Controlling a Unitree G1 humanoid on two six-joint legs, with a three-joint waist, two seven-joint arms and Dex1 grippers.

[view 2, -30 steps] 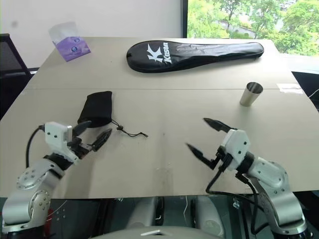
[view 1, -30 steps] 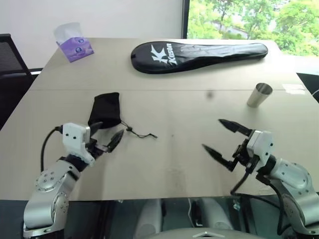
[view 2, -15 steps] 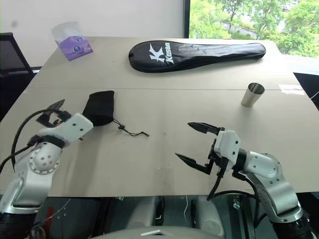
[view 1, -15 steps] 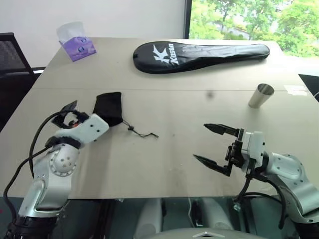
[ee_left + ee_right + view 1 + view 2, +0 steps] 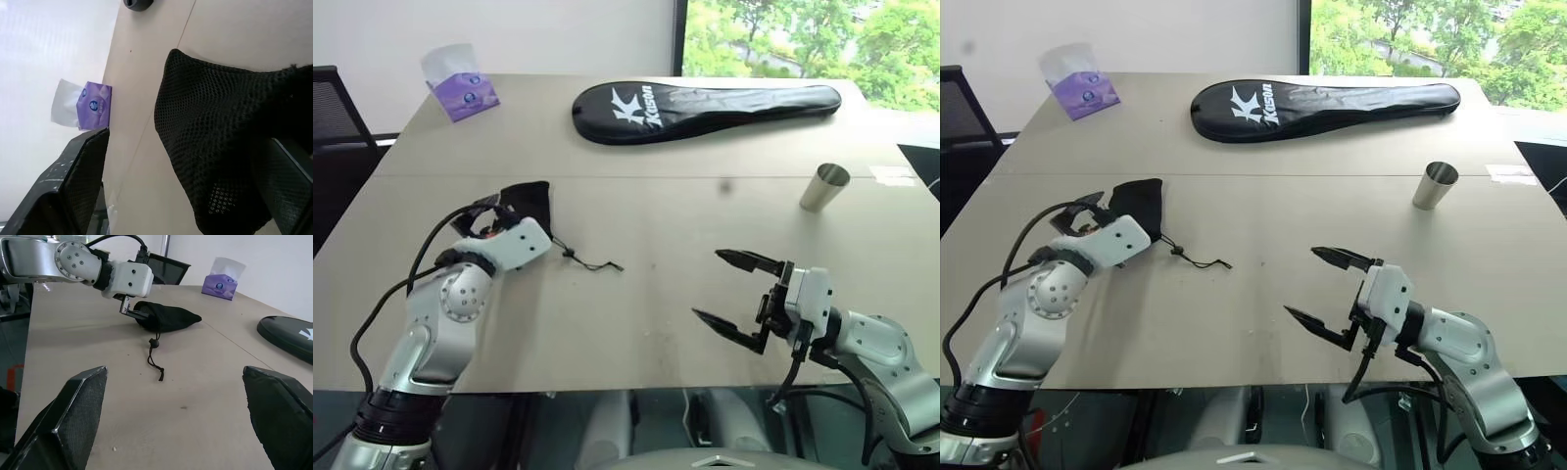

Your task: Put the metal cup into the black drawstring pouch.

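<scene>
The black drawstring pouch (image 5: 530,208) lies flat on the left half of the table, its cord (image 5: 594,263) trailing to the right. My left gripper (image 5: 507,211) is at the pouch's near end and open. In the left wrist view its fingers (image 5: 73,186) stand on either side of the mesh fabric (image 5: 210,147), with bare table between one finger and the cloth. The metal cup (image 5: 823,187) stands upright at the far right, apart from both arms. My right gripper (image 5: 710,286) hovers open and empty over the near right of the table, pointing left.
A long black racket cover (image 5: 705,103) with white lettering lies across the back of the table. A purple tissue box (image 5: 462,93) sits at the back left corner. A black chair (image 5: 333,108) stands beyond the left edge. The table's front edge (image 5: 626,387) runs just under both arms.
My left arm has rolled its wrist and moved forward, bringing its fingers from beside the cord up to the pouch's near end. The right arm has turned a little and shifted its gripper slightly left and toward the near edge.
</scene>
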